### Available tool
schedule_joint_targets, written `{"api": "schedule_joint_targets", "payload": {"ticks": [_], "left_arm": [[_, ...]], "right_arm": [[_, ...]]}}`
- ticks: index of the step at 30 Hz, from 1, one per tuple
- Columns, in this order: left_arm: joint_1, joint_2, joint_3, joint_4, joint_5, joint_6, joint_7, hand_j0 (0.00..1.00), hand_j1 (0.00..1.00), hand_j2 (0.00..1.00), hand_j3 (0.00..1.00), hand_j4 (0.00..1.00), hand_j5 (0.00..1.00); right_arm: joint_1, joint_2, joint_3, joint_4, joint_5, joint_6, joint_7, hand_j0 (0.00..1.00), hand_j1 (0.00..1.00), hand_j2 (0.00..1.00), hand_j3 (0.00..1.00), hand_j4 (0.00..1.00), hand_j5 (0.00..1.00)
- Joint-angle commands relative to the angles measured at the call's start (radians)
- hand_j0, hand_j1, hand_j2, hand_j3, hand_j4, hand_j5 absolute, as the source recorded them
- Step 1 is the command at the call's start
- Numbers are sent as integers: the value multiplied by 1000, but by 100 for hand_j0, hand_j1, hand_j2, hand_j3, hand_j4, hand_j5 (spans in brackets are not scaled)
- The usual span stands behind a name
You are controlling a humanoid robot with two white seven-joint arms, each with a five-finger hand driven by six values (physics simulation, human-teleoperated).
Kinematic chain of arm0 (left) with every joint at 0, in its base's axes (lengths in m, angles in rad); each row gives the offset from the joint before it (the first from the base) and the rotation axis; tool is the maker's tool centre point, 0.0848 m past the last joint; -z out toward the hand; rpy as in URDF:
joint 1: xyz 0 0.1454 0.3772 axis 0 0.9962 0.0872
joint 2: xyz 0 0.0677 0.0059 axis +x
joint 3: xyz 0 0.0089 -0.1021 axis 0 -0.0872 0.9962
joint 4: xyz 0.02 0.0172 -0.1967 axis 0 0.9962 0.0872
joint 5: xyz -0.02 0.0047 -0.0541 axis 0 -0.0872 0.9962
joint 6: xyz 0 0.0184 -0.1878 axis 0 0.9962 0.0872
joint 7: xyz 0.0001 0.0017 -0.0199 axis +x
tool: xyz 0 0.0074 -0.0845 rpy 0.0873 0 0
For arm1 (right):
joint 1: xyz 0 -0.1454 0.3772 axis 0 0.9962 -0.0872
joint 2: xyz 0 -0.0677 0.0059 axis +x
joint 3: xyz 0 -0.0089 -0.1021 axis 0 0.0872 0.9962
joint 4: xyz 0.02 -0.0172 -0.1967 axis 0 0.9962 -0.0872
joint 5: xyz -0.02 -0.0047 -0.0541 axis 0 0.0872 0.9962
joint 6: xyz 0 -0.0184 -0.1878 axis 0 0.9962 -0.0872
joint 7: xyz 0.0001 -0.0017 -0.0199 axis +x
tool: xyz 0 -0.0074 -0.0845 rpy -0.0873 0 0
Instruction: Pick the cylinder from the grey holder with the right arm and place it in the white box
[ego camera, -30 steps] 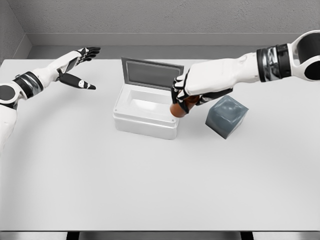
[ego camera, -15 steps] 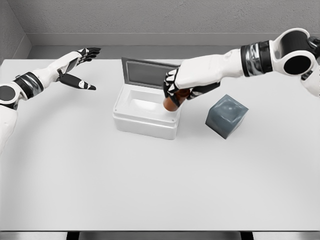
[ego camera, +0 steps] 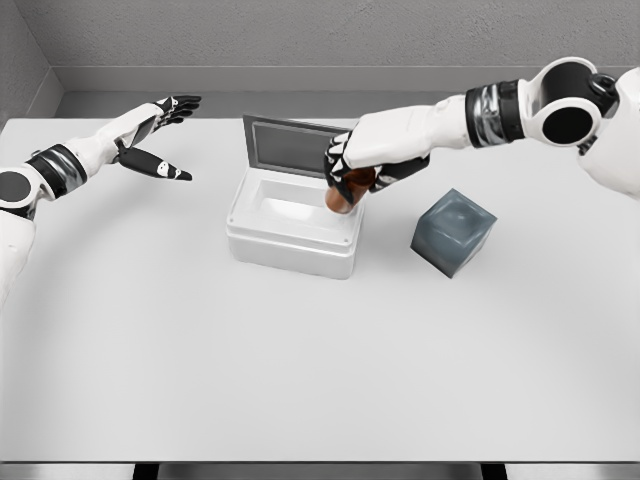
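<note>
Right hand (ego camera: 352,172) carries the brown cylinder (ego camera: 340,197) over the white box (ego camera: 290,222) at the frame's centre.

Since a second ago the hand has moved up and left — from the box's right rim to above its open interior, the cylinder now tilted over the right end. Fingers are closed round the cylinder; the arm reaches in from the upper right. The raised grey lid (ego camera: 296,147) stands just behind the hand. The grey holder (ego camera: 454,231) sits right of the box, apart from it. Left hand (ego camera: 155,135) — unchanged, fingers spread, upper left over the white table (ego camera: 300,370).
</note>
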Motion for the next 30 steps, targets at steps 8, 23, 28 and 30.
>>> {"api": "schedule_joint_targets", "payload": {"ticks": [8,23,28,30], "left_arm": [[0,0,1,-1,7,2,0,100,100,100,100,100,100],[0,0,3,-1,7,2,0,100,100,100,100,100,100],[-6,-3,3,2,6,2,0,100,100,100,100,100,100],[-18,-4,4,2,6,2,0,100,100,100,100,100,100]], "right_arm": [[31,2,-74,4,24,3,-1,90,90,90,90,90,90],[97,-270,-292,-286,12,3,-15,100,100,100,100,100,100],[97,-385,-297,-304,-25,3,-82,100,100,100,100,100,100],[113,-432,-301,-305,-35,3,-88,100,100,100,100,100,100]]}}
